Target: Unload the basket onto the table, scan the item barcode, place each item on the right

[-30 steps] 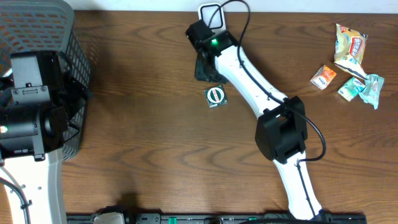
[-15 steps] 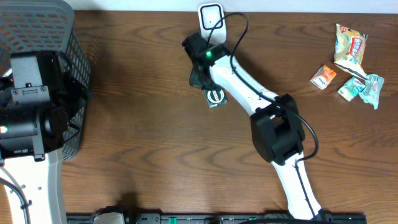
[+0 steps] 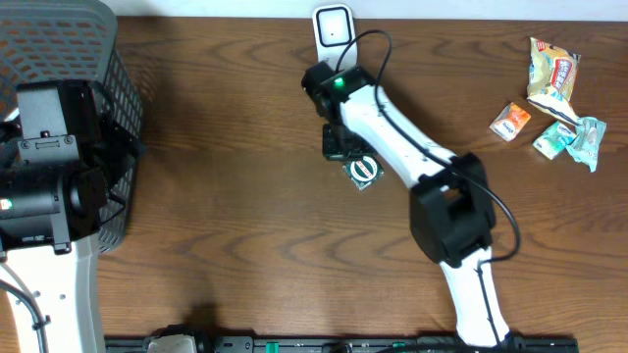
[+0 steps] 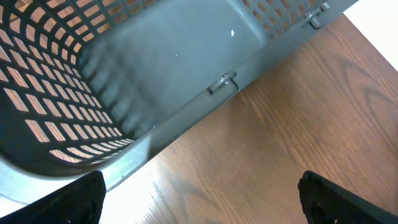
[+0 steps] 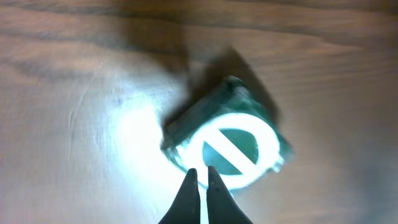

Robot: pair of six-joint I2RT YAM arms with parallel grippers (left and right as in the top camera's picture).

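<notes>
**At the tips of the right fingers (image 5: 185, 202): the green packet (image 5: 229, 144)**

Those fingers are pressed together and seem to pinch the packet's near edge, though glare blurs the contact. Beyond them, at the far edge of the table (image 3: 226, 196), stands a white scanner (image 3: 333, 24). The left fingers (image 4: 78, 198) are spread wide, with a grey basket (image 4: 155, 68) just ahead of them.
</notes>
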